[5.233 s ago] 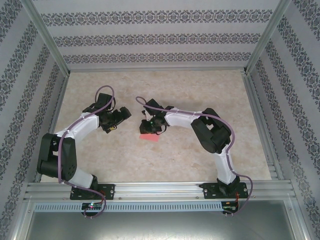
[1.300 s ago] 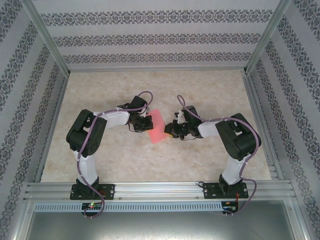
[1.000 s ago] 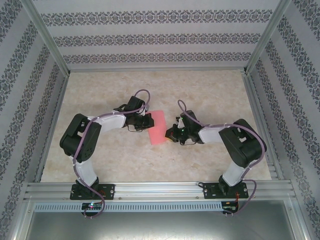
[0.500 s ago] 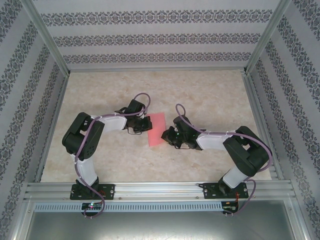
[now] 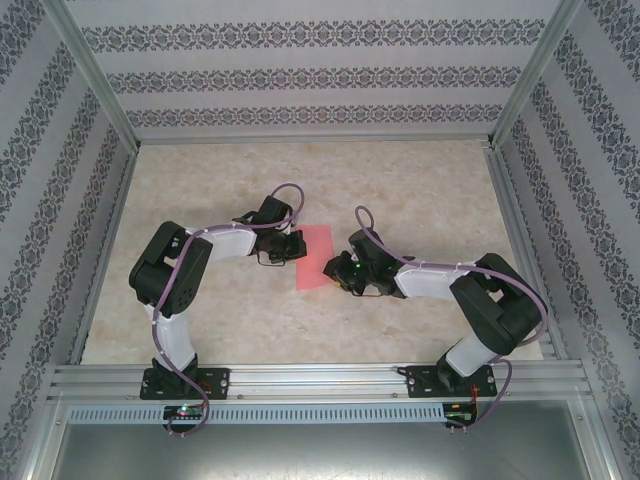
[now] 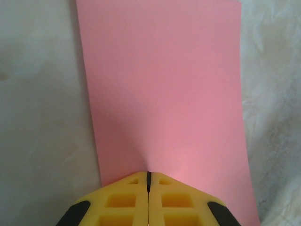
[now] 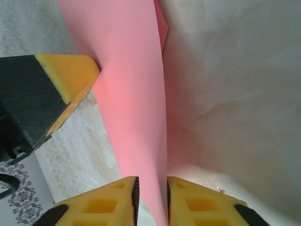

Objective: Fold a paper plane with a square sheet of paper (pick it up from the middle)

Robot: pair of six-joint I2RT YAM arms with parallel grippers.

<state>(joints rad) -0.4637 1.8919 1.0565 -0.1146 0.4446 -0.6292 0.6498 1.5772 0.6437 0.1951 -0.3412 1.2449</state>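
The salmon-pink square sheet of paper [image 5: 314, 256] hangs between my two grippers over the middle of the table. My left gripper [image 5: 296, 250] is shut on its left edge; in the left wrist view the yellow fingertips [image 6: 148, 176] meet on the near rim of the sheet [image 6: 164, 84]. My right gripper [image 5: 333, 268] is at the sheet's right edge. Its jaws [image 7: 151, 186] stand slightly apart with the paper [image 7: 134, 94] running edge-on through the gap. The left gripper's finger [image 7: 66, 75] touches the sheet's far side. No paper plane shape is in view.
The beige marbled tabletop [image 5: 400, 180] is walled by patterned panels on three sides, with an aluminium rail [image 5: 320, 380] along the near edge. Both arms' elbows bend outward, leaving bare table behind and in front of the sheet.
The right gripper's jaws are still slightly apart at the sheet's right edge. The left gripper has shut on the paper, which has shifted.
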